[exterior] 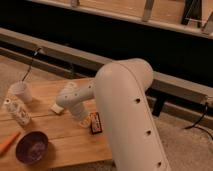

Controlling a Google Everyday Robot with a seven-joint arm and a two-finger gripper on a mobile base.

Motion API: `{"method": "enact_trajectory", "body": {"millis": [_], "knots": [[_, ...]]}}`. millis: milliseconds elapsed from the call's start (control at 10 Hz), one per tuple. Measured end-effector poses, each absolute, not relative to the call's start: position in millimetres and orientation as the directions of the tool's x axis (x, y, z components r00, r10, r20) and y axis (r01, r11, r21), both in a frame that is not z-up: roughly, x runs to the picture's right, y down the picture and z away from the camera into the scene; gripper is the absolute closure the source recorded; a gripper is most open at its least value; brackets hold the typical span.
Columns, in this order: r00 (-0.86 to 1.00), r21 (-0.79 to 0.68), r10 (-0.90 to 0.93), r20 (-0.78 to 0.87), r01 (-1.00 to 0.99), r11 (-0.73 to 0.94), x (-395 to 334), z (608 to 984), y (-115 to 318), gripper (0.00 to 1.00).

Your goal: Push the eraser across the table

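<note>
The eraser (95, 122), a small black block with a reddish strip, lies on the light wooden table (70, 145) near its right edge. My white arm reaches down from the right. Its end, with the gripper (84, 119), comes down right beside the eraser's left side. The gripper is shut, and the wrist hides most of it. I cannot tell whether it touches the eraser.
A pale cream block (56, 108) lies just left of the wrist. A white cup (21, 91) and a standing patterned bottle (17, 111) are at the table's left. A purple bowl (32, 146) and an orange stick (7, 142) sit at the front left.
</note>
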State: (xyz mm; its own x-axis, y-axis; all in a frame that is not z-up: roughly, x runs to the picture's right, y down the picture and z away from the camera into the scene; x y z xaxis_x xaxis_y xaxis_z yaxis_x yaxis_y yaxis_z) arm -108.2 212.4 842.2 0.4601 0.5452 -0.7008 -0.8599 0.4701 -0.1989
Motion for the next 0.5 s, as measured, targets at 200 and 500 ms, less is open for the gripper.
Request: {"method": "enact_trajectory", "body": {"millis": [200,500], "knots": [[0.436,-0.177,0.561,-0.704,-0.873,0.455,-99,845,207,1.0],[0.407,-0.152,0.571,-0.713,-0.885,0.441,-84,846,204,1.0]]}}
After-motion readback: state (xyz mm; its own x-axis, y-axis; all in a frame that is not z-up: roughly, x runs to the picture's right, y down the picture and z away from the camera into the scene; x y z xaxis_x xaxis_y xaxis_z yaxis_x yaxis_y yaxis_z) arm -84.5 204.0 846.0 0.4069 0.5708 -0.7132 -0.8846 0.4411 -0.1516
